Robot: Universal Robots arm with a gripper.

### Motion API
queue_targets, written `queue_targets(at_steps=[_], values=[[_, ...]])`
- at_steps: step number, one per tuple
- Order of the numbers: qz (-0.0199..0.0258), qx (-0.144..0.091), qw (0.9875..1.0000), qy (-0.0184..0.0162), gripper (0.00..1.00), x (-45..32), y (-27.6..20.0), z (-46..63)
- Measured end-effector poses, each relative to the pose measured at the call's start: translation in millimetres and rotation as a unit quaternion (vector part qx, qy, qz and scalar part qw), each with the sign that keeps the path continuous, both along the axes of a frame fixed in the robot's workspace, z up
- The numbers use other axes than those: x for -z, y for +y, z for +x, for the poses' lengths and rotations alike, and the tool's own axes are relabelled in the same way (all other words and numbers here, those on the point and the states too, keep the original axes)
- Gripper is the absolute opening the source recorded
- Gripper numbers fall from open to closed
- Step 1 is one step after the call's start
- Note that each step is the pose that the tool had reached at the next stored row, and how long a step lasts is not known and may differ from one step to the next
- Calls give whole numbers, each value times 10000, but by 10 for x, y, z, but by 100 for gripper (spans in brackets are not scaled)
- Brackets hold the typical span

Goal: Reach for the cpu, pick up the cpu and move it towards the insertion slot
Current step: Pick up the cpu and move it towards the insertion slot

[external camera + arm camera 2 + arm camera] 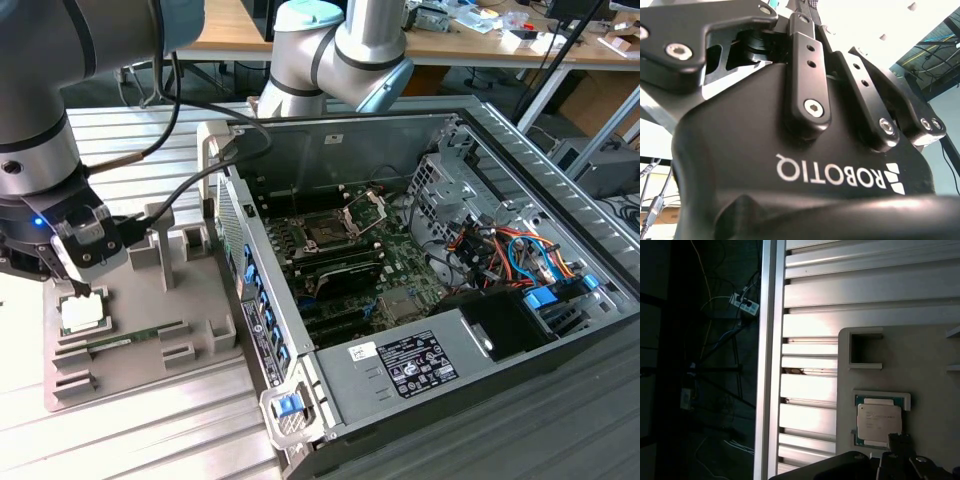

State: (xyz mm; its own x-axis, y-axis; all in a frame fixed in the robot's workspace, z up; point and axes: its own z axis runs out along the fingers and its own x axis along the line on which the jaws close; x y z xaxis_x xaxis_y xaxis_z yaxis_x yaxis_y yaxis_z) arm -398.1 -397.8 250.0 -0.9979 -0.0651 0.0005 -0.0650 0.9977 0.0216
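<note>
My gripper (70, 288) hangs low over the cpu (82, 313)
Square, pale-metal, it sits flat in the grey moulded tray (200, 335); the jaws stand shut.

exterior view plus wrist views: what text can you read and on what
Maker's lettering on the gripper housing, second wrist view: a brand mark, upside down, left unquoted.
Black label inside the computer case, exterior view: print too small to read.
Small sticker beside it: scrawl, unreadable.
cpu top, first wrist view: print too small to read.
</note>
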Motion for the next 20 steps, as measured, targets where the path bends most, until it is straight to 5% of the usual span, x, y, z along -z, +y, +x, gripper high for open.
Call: queue_targets(at_steps=[20], values=[[0,0,10000,0,10,55,0,-9]])
